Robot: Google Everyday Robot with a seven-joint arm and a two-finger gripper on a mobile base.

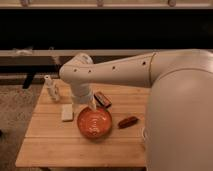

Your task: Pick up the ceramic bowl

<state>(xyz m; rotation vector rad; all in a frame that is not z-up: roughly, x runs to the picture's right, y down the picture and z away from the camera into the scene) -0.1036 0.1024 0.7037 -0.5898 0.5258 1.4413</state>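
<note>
The ceramic bowl [94, 122] is a wide, shallow, glossy orange-red bowl with pale marks inside. It sits near the middle of the wooden table [60, 150]. My white arm reaches in from the right and bends down over the table. My gripper [90, 104] hangs well above the height of the bowl's rim, mostly hidden behind the arm's wrist. One pale fingertip [93, 104] points down.
A pale rectangular block [67, 113] lies left of the bowl. A dark flat packet [102, 99] lies behind it. A reddish-brown oblong item [128, 121] lies to its right. A white bottle [49, 86] stands at the far left corner. A dark bench runs behind the table.
</note>
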